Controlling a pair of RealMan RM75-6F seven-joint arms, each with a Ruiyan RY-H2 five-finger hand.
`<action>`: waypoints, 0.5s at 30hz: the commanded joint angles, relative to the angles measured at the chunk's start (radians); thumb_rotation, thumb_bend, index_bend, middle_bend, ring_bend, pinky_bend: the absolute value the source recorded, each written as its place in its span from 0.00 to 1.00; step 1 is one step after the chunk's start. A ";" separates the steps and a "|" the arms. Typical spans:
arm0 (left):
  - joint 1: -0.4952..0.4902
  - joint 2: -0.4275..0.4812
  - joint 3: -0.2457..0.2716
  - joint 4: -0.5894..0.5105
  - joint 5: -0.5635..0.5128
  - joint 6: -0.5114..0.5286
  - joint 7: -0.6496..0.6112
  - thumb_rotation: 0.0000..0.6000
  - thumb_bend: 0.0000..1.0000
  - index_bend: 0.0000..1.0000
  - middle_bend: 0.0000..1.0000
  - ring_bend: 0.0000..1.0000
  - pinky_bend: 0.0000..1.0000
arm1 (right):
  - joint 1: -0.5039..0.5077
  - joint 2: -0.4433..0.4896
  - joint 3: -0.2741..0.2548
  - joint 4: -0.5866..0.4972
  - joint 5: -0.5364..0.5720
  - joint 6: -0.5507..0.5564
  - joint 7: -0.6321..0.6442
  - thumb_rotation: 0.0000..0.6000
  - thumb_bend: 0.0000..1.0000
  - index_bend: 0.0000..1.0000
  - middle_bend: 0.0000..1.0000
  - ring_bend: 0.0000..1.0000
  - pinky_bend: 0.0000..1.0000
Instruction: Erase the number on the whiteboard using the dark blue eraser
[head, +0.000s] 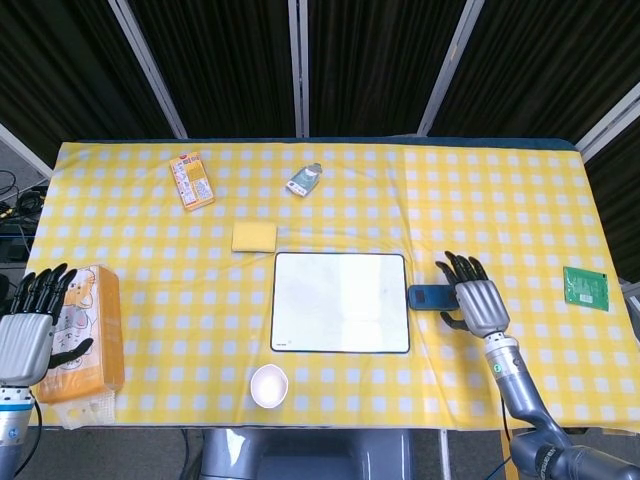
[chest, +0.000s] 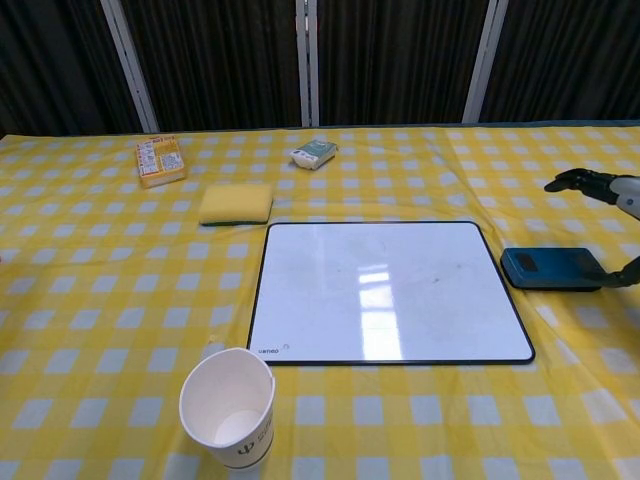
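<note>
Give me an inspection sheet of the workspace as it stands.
Surface: yellow checked cloth.
Job's things: whiteboard looks blank; eraser lies flat on the cloth, right of it.
Clutter: sponge, cup, orange box, packet, tissue box, green packet.
Hands: right hand open beside the eraser; left hand open by the tissue box.
Cables: some at far left.
Surroundings: dark curtains.

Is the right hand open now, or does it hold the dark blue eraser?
Open. The right hand has its fingers spread, and the dark blue eraser lies flat on the tablecloth beside the whiteboard.
</note>
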 joint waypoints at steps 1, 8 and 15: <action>0.002 0.002 0.002 -0.003 0.004 0.002 -0.002 1.00 0.00 0.00 0.00 0.00 0.00 | -0.031 0.029 -0.001 -0.050 -0.011 0.048 0.008 1.00 0.16 0.08 0.00 0.00 0.00; 0.012 0.007 0.015 -0.019 0.031 0.023 -0.015 1.00 0.00 0.00 0.00 0.00 0.00 | -0.143 0.098 -0.051 -0.121 -0.128 0.260 0.058 1.00 0.16 0.03 0.00 0.00 0.00; 0.029 0.016 0.033 -0.032 0.047 0.037 -0.028 1.00 0.00 0.00 0.00 0.00 0.00 | -0.256 0.137 -0.108 -0.096 -0.239 0.454 0.089 1.00 0.16 0.03 0.00 0.00 0.00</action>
